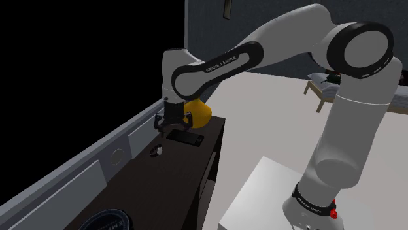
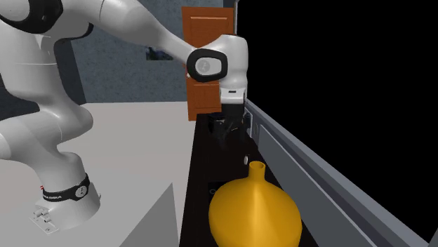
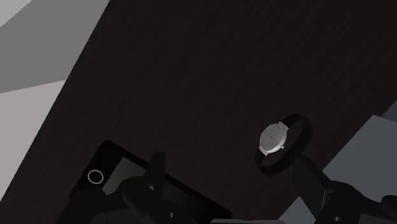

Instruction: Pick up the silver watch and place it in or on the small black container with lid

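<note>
White Franka arm [image 1: 261,46]; dark table [image 1: 163,186]; yellow vase [image 1: 199,112]; round black container [image 1: 104,220], far down the table; black phone [image 1: 185,137]; gripper [image 3: 229,159], fingers apart, empty, above the phone; silver watch [image 3: 272,138], strap looped, on the table just beside the phone, offset from the gripper toward the container.

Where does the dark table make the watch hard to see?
Wrist view: the face of the watch stands out pale, but its dark strap nearly merges with the table. Shoulder view: it is a pale speck. Second exterior view: the yellow vase covers part of the table.
</note>
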